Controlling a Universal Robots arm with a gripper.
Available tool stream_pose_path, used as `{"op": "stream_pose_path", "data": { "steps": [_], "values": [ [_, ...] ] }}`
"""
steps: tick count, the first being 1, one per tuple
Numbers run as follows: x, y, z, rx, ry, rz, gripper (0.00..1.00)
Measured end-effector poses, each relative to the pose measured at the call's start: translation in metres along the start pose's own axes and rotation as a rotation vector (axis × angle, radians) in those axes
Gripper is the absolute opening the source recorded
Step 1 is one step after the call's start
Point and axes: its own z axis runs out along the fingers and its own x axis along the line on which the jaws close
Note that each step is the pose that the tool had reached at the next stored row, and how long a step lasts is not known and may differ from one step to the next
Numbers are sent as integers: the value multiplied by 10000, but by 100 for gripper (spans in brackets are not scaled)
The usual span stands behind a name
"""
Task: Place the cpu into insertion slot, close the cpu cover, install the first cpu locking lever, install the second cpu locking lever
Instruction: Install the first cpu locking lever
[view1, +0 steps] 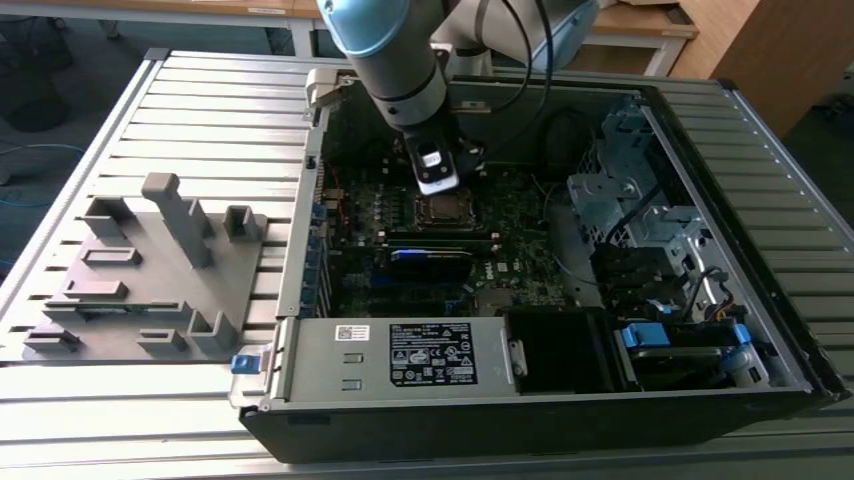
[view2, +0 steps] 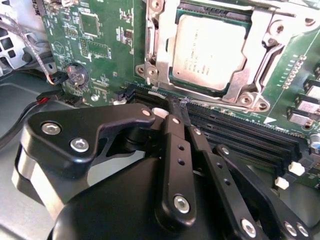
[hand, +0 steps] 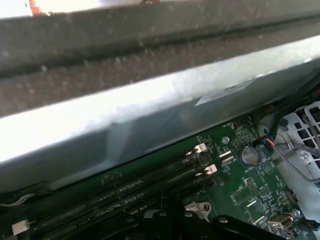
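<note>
The cpu (view2: 210, 50), a silver-grey square chip, sits in the insertion slot (view2: 145, 70) on the green motherboard. The cpu cover (view2: 260, 35), a silver frame plate, lies flat over the chip's edges. My gripper (view2: 176, 107) has its black fingers (view2: 172, 130) pressed together, shut, with the tips at the socket's edge beside the memory slots. A thin shiny metal rod runs by the tips; I cannot tell whether they touch it. In the exterior view my gripper (view1: 438, 185) hangs just above the insertion slot (view1: 441, 208) inside the open computer case.
Long black memory slots (view2: 245, 137) lie close under the fingers. A coin battery (hand: 248, 155) and cables sit nearby. The case wall (hand: 150, 115) rises beside the board. A power supply (view1: 400, 355), drive cages (view1: 641, 220) and a grey fixture plate (view1: 147, 270) surround the area.
</note>
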Motion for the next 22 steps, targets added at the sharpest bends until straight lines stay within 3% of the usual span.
{"op": "stream_pose_path", "data": {
  "steps": [14, 18, 22],
  "values": [
    [10, -15, 37, 92, -99, -43, 11],
    [11, -15, 37, 93, -100, -43, 11],
    [12, -15, 37, 25, -75, -11, 11]
  ]
}}
